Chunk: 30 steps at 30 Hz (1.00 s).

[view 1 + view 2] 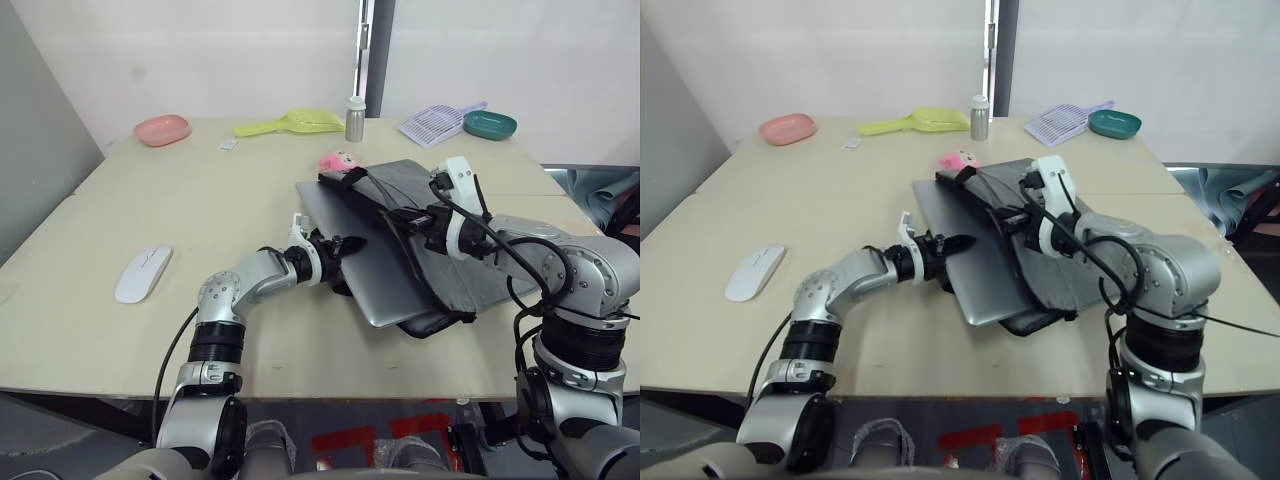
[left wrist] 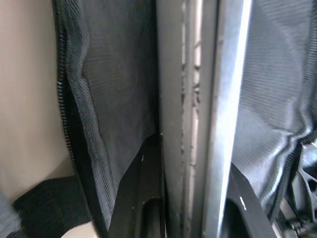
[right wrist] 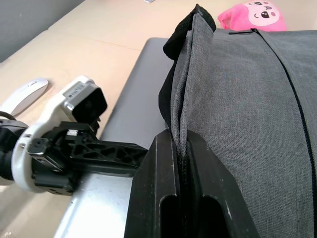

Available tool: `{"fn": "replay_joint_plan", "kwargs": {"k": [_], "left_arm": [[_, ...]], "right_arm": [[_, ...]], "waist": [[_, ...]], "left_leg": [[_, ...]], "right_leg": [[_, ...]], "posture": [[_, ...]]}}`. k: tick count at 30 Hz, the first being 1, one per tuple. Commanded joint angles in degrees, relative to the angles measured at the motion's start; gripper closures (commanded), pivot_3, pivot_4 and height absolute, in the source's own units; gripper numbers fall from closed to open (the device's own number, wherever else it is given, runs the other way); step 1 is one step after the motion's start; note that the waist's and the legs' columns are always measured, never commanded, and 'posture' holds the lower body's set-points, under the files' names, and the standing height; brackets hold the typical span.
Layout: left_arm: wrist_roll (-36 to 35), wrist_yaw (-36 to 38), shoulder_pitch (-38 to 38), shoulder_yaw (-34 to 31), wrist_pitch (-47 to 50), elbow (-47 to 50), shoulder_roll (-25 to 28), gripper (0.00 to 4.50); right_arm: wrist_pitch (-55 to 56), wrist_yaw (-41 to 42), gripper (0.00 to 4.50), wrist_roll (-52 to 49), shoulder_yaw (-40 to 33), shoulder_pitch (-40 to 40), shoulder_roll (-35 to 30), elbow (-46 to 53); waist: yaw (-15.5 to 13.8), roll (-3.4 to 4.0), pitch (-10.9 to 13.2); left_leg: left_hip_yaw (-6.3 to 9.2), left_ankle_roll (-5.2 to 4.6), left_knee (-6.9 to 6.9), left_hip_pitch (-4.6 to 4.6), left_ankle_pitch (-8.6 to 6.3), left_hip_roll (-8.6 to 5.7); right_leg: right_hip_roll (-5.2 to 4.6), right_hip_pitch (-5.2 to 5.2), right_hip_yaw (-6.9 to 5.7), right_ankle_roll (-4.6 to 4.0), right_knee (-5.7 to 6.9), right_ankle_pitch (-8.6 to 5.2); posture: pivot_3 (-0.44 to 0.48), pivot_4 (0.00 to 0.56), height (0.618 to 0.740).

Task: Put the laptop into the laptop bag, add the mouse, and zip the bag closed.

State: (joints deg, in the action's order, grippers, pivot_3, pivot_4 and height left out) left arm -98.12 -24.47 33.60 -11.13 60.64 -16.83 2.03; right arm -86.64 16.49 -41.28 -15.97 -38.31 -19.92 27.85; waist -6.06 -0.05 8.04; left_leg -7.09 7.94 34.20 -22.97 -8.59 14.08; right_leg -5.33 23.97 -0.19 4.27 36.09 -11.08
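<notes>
Grey fabric laptop bag (image 3: pixel 257 99), its flap pinched shut between the right gripper (image 3: pixel 181 163) fingers, could slip free and snag the thin silver laptop (image 1: pixel 365 265) clamped edge-on between the left gripper (image 1: pixel 335 250) fingers.

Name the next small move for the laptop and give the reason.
Probably the left gripper should push the laptop further into the bag. It grips the laptop's edge, the right gripper pinches the bag's flap up, and much of the laptop lies outside.
</notes>
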Motion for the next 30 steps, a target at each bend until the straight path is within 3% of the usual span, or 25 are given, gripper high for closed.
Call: {"fn": "replay_joint_plan", "kwargs": {"k": [1,11,17,30], "left_arm": [[-0.6,3.0,3.1,-0.6,-0.7,1.1,-1.9,4.20],[0.3,5.1,5.0,-1.6,-0.1,-1.6,-3.3,4.20],[-0.8,6.5,6.2,-2.5,3.8,-4.8,-1.6,4.20],[6.0,12.9,8.9,-2.6,7.6,-8.4,-0.1,4.20]], "right_arm": [[-0.1,-0.4,4.45,-2.0,-2.0,-2.9,1.4,3.2],[-5.4,-2.1,4.45,-4.5,-6.2,-5.6,9.2,4.7],[-5.9,-1.6,4.45,-7.7,-5.9,-4.2,8.4,5.6],[-5.9,-4.1,4.45,-12.9,-5.0,-2.6,7.8,6.2]], "waist": [[0.0,0.00,0.0],[0.0,0.01,0.0],[0.0,0.02,0.0],[-0.1,0.02,0.0]], "left_leg": [[0.00,0.00,0.00,0.00,0.00,0.00],[0.00,0.01,-0.05,-0.02,0.01,0.00],[0.01,0.03,-0.04,0.00,0.02,0.00],[0.02,0.03,-0.04,-0.01,0.02,-0.02]], "right_leg": [[0.00,0.00,0.00,0.00,0.00,0.00],[0.00,0.02,-0.01,0.02,-0.02,0.01],[0.00,0.01,-0.01,0.02,-0.01,0.01],[-0.02,0.00,-0.02,0.04,-0.02,0.03]], "posture": [[0.000,0.150,0.740],[0.000,0.150,0.740],[0.000,0.150,0.740],[0.000,0.150,0.740]]}}
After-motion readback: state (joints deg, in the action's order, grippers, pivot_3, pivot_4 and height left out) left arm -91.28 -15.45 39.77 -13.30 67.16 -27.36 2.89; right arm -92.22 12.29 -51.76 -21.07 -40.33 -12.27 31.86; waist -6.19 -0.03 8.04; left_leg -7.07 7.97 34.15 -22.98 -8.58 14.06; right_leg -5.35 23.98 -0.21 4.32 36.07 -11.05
